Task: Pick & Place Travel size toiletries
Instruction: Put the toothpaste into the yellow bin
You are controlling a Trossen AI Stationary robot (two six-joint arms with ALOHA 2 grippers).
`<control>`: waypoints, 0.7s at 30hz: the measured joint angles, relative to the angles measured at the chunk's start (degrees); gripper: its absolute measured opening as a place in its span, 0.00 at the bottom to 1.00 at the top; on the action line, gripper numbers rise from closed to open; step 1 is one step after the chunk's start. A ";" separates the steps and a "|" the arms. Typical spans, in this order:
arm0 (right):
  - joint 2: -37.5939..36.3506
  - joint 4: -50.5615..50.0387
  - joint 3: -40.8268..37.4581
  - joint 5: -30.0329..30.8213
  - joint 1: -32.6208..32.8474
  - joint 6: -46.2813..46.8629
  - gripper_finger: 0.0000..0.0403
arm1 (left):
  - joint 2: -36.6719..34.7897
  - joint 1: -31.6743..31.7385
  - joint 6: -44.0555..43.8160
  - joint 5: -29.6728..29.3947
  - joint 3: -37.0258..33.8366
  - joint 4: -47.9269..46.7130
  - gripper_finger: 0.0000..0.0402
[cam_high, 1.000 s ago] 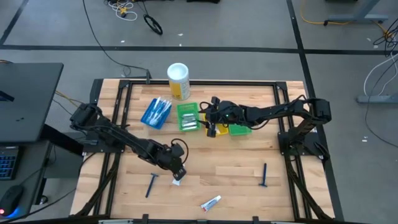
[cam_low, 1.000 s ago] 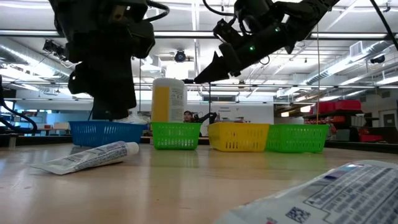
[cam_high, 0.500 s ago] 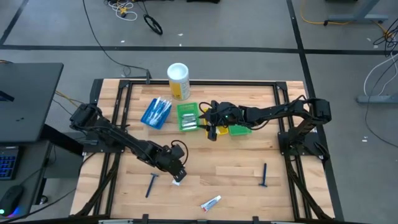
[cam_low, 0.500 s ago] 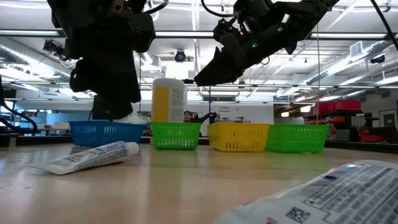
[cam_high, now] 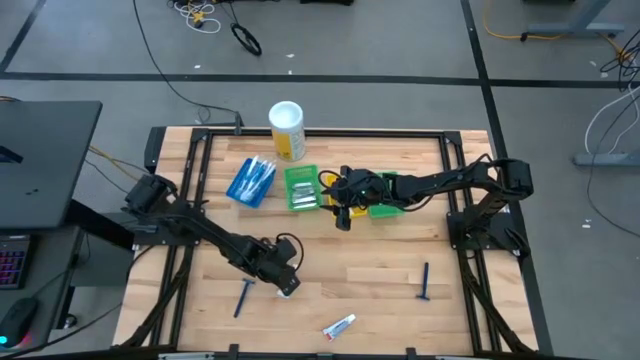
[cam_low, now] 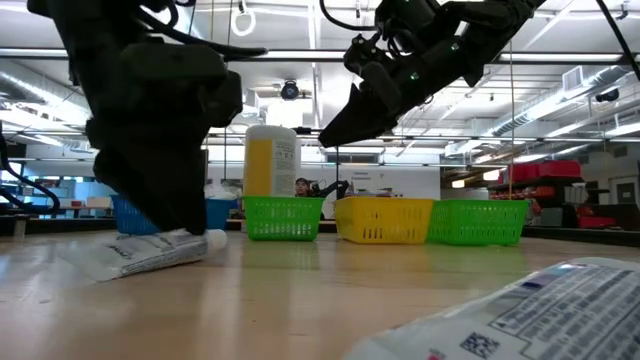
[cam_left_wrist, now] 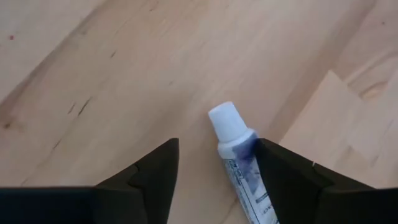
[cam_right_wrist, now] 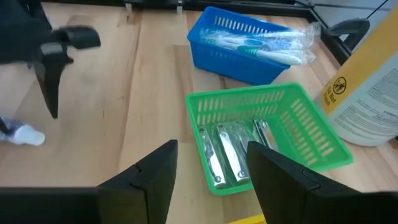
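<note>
A small white toothpaste tube (cam_left_wrist: 239, 158) with a white cap and a blue mark lies flat on the wooden table, toward its near left. My left gripper (cam_left_wrist: 216, 143) stands open low over it, pointing steeply down. One finger is on either side of the tube's cap end, and the tube lies close beside one finger. The high view shows this gripper (cam_high: 286, 283) right above the tube (cam_high: 288, 292). My right gripper (cam_high: 342, 218) hangs open with nothing between its fingers, above the table beside the green bin (cam_right_wrist: 261, 134) that holds silver nail clippers.
A blue bin (cam_high: 251, 181) of toothbrushes, the green bin (cam_high: 302, 188) and a yellow bin (cam_high: 385, 208) stand in a row at the back, behind them a white-and-yellow canister (cam_high: 287, 130). Two dark blue razors (cam_high: 244, 297) (cam_high: 425, 281) and another tube (cam_high: 339, 325) lie near the front.
My left gripper has come down and a little toward the table's near edge, onto the toothpaste tube, which has stayed where it lay. My right gripper has turned a little in place beside the bins.
</note>
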 joint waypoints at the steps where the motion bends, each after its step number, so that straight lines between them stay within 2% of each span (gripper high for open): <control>1: 0.00 0.08 0.00 0.02 0.00 -0.15 0.51 | 0.08 0.00 0.03 0.00 -0.02 0.15 0.57; 9: 0.00 0.09 0.00 0.12 0.00 -0.16 0.51 | 1.03 0.00 0.45 -0.09 -0.10 1.50 0.57; 17: 0.00 -0.26 0.00 -0.34 0.15 0.03 0.51 | 1.03 0.00 1.46 1.38 -0.08 1.35 0.47; 21: 0.00 -0.31 0.00 -0.36 0.15 0.04 0.51 | 1.03 -0.34 7.62 5.48 -0.08 0.66 0.42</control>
